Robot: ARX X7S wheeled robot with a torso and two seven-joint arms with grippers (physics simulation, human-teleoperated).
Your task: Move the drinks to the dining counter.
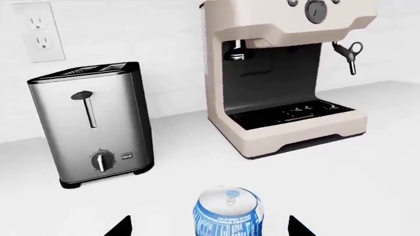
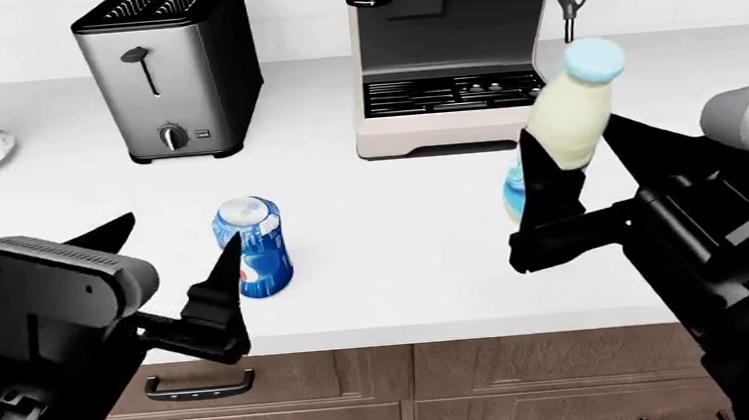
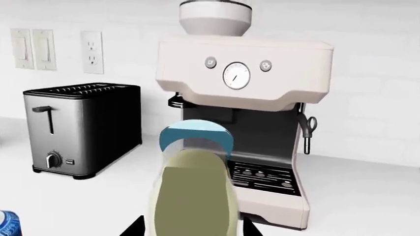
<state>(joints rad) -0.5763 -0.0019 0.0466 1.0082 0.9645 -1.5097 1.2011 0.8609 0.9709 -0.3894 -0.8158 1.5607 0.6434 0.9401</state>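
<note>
Right hand, at 3 o'clock in the head view, pinches the cream bottle, tilted and lifted just in front of the coffee machine. Left hand, at 8 o'clock, is spread, its fingers short of the upright blue soda can on the white table. A toaster stands at 11 o'clock.

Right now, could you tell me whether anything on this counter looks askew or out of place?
Only the bottle: it leans instead of standing upright, held between the right end effector's fingers. The soda can stands upright just beyond the left end effector's open fingers. Nothing spilled or damaged.
</note>
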